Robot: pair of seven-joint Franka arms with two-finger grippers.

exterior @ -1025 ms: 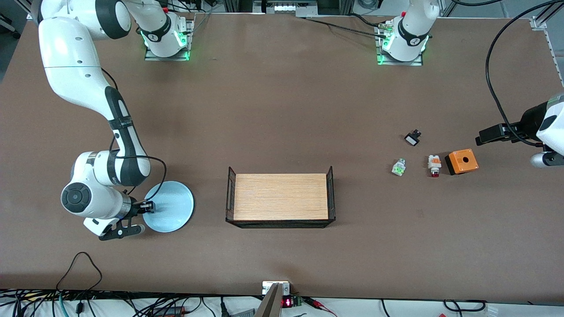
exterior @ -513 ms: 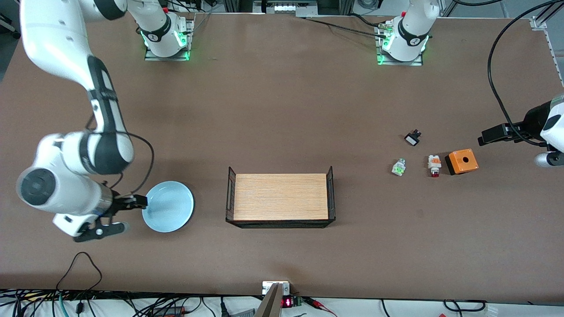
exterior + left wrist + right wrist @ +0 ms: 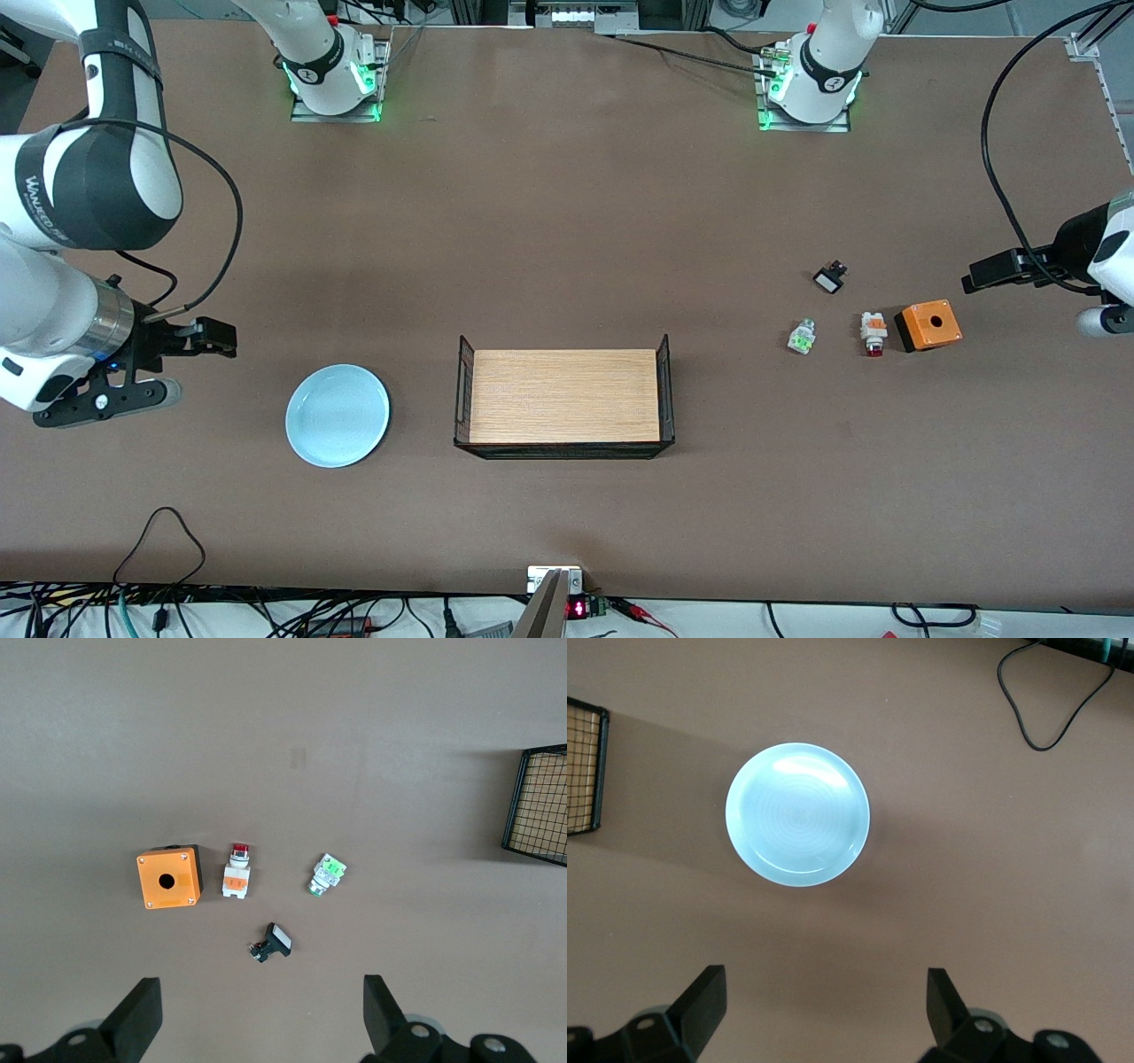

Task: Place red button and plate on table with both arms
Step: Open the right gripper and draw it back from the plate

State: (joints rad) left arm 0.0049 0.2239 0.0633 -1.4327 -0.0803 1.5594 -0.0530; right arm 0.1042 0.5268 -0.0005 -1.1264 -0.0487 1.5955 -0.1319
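Beside right end effector (image 3: 190, 365): plate (image 3: 337, 415).

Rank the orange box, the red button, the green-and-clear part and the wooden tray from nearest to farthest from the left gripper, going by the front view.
From the left gripper, open, at the left arm's end of the table:
1. Orange box, the thing closest to that end.
2. Red button, lying on the table beside the box.
3. Green-and-clear part, next along toward the tray.
4. Wooden tray, mid-table.

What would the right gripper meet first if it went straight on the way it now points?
Probably only bare table: the open right gripper points straight down, apart from the plate, and nothing lies between its fingers, as far as the wrist view shows.
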